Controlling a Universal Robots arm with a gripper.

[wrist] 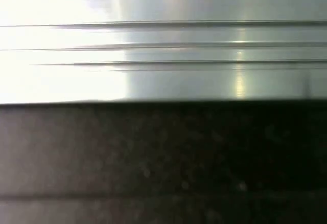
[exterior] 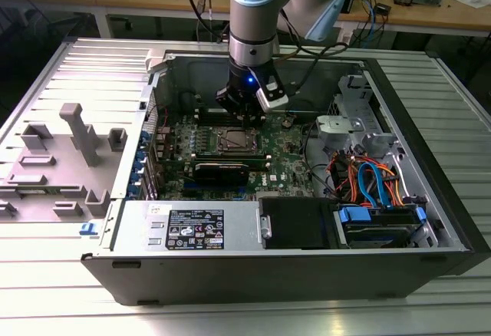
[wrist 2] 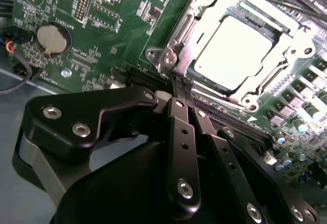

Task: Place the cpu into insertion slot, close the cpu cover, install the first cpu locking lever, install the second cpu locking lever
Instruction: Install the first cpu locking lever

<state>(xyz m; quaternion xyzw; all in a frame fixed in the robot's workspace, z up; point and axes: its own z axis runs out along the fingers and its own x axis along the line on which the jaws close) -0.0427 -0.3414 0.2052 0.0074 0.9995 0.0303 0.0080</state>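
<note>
Black fingers [wrist 2: 176, 106] of my pincer [wrist 2: 180, 83] are pressed together, holding nothing, tips at the cover's corner tab, probably to press there. At one o'clock from them, the cpu [wrist 2: 240, 50] lies in the insertion slot [exterior: 236, 141] under the cpu cover [wrist 2: 204, 9].

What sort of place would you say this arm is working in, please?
Most likely an electronics or robotics lab: an open computer case lies on a ribbed metal table, a wooden bench behind carries cables and small parts, and grey holders stand beside the case.
</note>
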